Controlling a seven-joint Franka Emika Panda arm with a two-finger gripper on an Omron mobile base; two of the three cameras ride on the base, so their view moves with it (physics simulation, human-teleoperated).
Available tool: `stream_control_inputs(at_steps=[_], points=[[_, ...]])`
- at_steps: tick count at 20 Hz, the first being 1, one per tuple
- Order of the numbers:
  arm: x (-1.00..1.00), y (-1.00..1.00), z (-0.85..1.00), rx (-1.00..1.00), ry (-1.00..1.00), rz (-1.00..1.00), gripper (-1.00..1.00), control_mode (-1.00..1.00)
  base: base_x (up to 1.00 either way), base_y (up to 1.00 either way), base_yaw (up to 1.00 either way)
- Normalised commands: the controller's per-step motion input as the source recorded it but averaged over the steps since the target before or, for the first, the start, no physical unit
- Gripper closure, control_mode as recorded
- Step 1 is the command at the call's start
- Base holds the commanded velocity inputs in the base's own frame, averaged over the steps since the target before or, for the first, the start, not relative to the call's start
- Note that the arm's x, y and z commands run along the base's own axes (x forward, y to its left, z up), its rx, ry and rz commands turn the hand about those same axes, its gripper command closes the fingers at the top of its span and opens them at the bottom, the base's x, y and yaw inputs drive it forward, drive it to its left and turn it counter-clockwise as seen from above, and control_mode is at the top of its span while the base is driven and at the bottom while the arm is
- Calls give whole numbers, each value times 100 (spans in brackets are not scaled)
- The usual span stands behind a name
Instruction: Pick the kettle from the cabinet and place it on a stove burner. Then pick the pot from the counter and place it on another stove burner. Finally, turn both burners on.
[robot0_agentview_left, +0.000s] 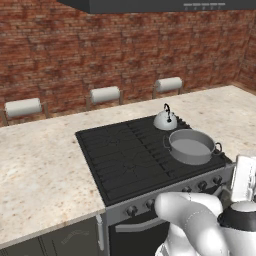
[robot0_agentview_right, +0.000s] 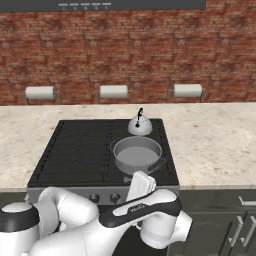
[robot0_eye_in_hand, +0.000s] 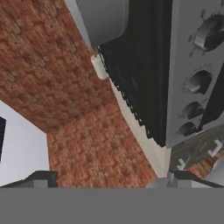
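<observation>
Since the kettle sits on the cooktop's back right burner and the pot on the front right one just before it, both placements look done; what remains, I judge, is turning the two burners on at the knob row. Near the range's front, the pincer stands wide open, holding and touching nothing.

Even, bright rendered light without glare, only faint soft shadows, and all 3 views slightly coarse.
</observation>
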Motion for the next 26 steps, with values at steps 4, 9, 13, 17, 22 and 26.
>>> stream_control_inputs(at_steps=[4,9,13,17,22,26], points=[[-19,0,-16,13,2,0,-100,-100,0,0,0],[-38,7,-3,10,0,-1,-100,-100,0,0,0],[-9,11,0,10,1,0,-100,-100,0,0,0],[16,13,0,15,11,0,-100,-100,0,0,0],[12,8,-4,19,11,0,-100,-100,0,0,0],[-7,0,-14,8,1,0,-100,-100,0,0,0]])
